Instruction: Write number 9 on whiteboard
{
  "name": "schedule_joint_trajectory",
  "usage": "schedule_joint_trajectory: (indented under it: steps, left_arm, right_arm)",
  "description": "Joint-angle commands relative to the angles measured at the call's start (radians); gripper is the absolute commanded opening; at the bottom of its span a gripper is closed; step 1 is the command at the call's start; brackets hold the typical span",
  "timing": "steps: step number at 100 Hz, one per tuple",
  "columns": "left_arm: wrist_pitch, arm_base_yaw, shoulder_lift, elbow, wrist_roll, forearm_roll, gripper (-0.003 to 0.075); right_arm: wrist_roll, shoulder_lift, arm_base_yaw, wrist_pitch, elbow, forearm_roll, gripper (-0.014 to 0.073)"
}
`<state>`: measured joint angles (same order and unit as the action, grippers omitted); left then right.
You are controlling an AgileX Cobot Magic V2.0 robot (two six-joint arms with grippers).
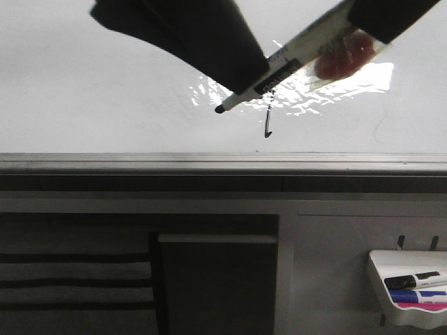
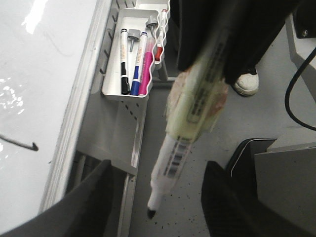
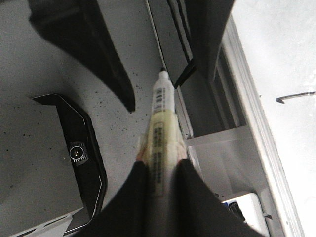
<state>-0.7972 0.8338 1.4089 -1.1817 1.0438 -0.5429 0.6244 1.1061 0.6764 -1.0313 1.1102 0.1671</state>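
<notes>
The whiteboard (image 1: 105, 91) fills the upper front view, with a glare patch and a grey bottom rail. The number 9 (image 1: 268, 120) shows as a thin black stem with a small hook, its loop lost in the glare. The stroke also shows in the left wrist view (image 2: 19, 143) and the right wrist view (image 3: 294, 97). My right gripper (image 3: 158, 165) is shut on a white marker (image 1: 279, 70) wrapped in yellowish tape. The marker's black tip (image 1: 219, 109) points down-left, left of the figure. My left gripper (image 2: 159, 170) is open, its fingers on either side of the marker's tip end without touching it.
A small white marker tray (image 1: 408, 286) hangs at the lower right below the board and holds several markers; it also shows in the left wrist view (image 2: 111, 91). A dark panel (image 1: 216, 286) sits below the rail. A speckled grey floor (image 2: 247, 123) lies underneath.
</notes>
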Motion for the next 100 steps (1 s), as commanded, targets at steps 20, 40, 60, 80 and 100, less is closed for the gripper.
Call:
schedule_joint_trajectory:
  steps: [20, 40, 60, 80, 100]
  left_arm:
    - [0.042, 0.026, 0.027, -0.046, 0.024, -0.044, 0.0363]
    - [0.041, 0.026, 0.026, -0.053, 0.024, -0.048, 0.0352]
    - [0.028, 0.026, 0.026, -0.082, 0.024, -0.067, 0.0279]
    - [0.007, 0.026, 0.028, -0.082, 0.024, -0.058, 0.0193]
    - [0.007, 0.026, 0.028, -0.082, 0.024, -0.051, 0.0122]
  right_arm:
    - [0.012, -0.021, 0.001, 0.048, 0.033, 0.007, -0.0045]
    - [0.012, -0.021, 0.001, 0.048, 0.033, 0.007, -0.0045]
    - [0.012, -0.021, 0.001, 0.048, 0.033, 0.007, -0.0045]
    - [0.012, -0.021, 0.001, 0.048, 0.033, 0.007, -0.0045]
    - [0.012, -0.021, 0.001, 0.044, 0.033, 0.007, -0.0045]
